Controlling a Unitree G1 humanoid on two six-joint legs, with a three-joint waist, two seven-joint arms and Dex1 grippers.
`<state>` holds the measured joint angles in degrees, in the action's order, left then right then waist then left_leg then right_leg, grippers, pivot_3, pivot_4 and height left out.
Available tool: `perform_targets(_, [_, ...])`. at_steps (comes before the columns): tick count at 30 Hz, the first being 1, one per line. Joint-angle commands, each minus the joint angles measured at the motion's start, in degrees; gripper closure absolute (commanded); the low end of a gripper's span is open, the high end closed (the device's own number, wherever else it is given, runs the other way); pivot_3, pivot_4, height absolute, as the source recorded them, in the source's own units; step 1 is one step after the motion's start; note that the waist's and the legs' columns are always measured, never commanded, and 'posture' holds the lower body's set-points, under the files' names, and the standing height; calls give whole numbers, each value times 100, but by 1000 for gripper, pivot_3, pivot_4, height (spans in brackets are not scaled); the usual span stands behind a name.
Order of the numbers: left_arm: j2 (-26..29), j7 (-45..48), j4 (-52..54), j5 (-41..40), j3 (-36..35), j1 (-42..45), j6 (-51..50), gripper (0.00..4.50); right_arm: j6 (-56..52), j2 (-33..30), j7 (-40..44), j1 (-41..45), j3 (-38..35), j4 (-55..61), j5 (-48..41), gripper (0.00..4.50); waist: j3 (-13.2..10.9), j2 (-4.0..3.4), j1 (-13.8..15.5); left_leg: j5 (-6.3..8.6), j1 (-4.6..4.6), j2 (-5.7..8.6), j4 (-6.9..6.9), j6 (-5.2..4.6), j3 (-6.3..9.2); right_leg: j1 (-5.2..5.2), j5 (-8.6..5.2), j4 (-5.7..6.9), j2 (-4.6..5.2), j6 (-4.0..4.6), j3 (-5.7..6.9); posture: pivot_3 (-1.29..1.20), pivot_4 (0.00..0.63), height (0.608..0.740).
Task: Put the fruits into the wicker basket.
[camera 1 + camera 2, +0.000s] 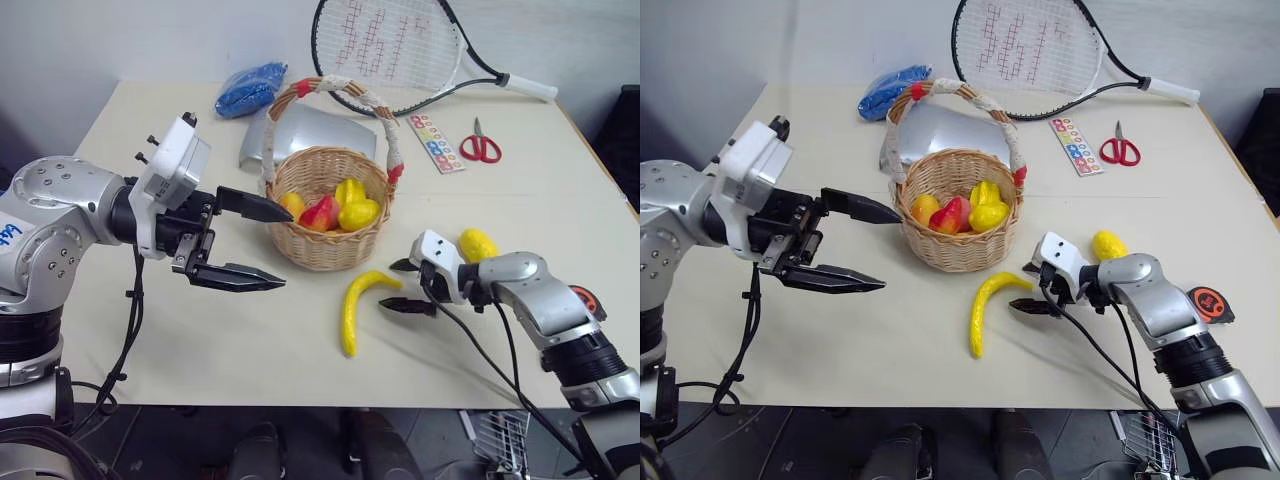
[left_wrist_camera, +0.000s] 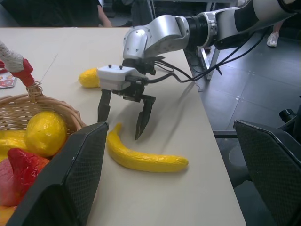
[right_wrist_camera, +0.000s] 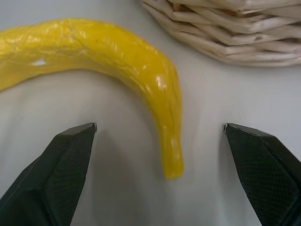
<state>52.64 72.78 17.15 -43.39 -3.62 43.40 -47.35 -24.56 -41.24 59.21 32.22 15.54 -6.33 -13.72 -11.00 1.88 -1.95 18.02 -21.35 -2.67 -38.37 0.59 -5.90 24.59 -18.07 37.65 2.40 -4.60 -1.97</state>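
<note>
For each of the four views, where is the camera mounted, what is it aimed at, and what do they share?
Left eye and right eye views: head, looking down at the white table; both arms show.
Left wrist view: along the open left gripper at the right gripper.
Right wrist view: between the open right gripper's black fingers at the table.
Shared: long curved yellow banana and round tan wicker basket.

The left claw (image 1: 250, 244) hangs raised, jaws wide, while the right claw (image 1: 407, 286) points low, jaws spread.
</note>
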Motion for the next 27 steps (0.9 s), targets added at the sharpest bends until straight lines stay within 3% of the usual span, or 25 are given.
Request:
perform_targets(1, [212, 189, 161, 22, -7, -160, 148, 0, 226, 193, -21, -133, -26, -64, 142, 1004, 0, 0, -16, 0, 9, -1, 3, 1, -1, -6, 0, 0, -2, 0, -2, 0, 150, 740])
perform_targets(12, [218, 421, -124, 293, 191, -165, 618, 0, -313, -28, 106, -1358, -1155, 1423, -754, 4482, 2, 3, 30, -1, 9, -1, 8, 7, 1, -6, -6, 5, -1, 10, 0, 0, 150, 740])
perform_targets(19, [181, 386, -480, 298, 88, -55, 623, 0, -1388, -436, -108, -1983, -2699, 2854, -2115, 4482, 2, 3, 33, 0, 8, -2, 12, 7, 4, -4, -6, 6, -3, 10, 1, 0, 150, 740])
perform_targets(22, [108, 163, -805, 230, -117, 107, 536, 0, -2079, -191, -1180, -1212, -2962, 3172, -2418, 4482, 1, 3, -52, -1, 15, -5, 11, 8, -4, -4, -6, 11, -5, 10, -5, 0, 150, 740])
perform_targets(27, [111, 32, -711, 129, -271, 58, 444, 0, -2916, 896, -2906, 545, -2215, 2953, -2078, 4482, 2, 2, -139, -11, 14, -8, 17, 22, 4, 4, -6, 22, -6, 20, -3, 0, 150, 740])
